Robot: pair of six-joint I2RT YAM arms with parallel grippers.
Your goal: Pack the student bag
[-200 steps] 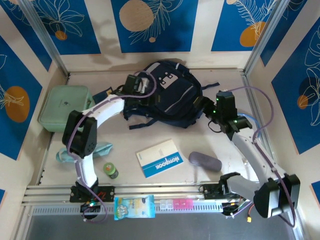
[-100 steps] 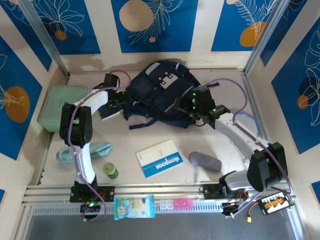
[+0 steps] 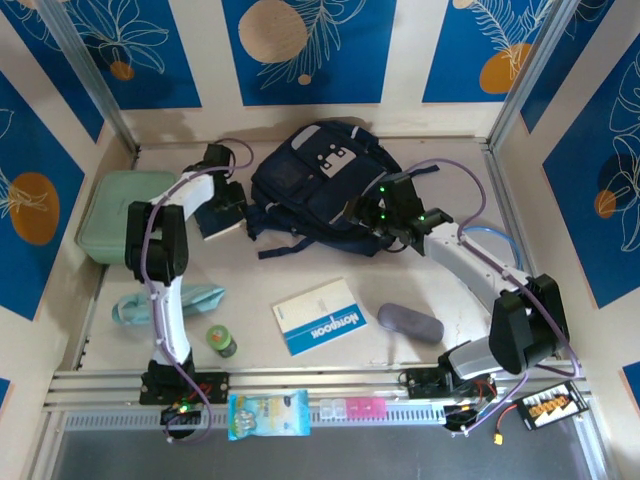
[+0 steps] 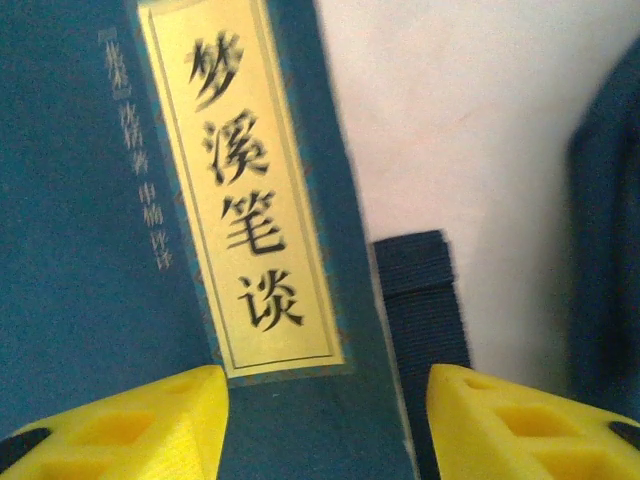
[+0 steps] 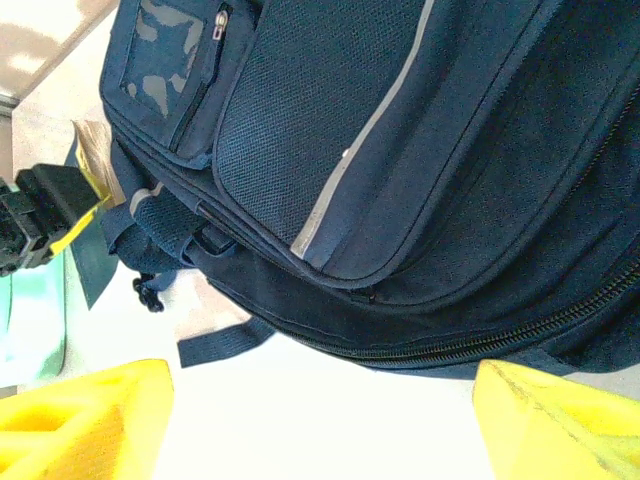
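Beige counter (image 3: 250,290) walled by blue leaf-patterned panels (image 3: 350,85). From left: mint case (image 3: 125,215); left jaws apart over a teal book (image 4: 100,250); the student bag (image 3: 320,185) lying flat at centre back; right jaws open, empty, beside its near right edge.

A gold label (image 4: 245,190) on the teal book (image 4: 80,250) carries the large black title 梦溪笔谈. The smaller characters beside it are blurred but name the author, 沈括. The white-and-blue notebook (image 3: 320,316) reads NOTEBOOK along its blue band.
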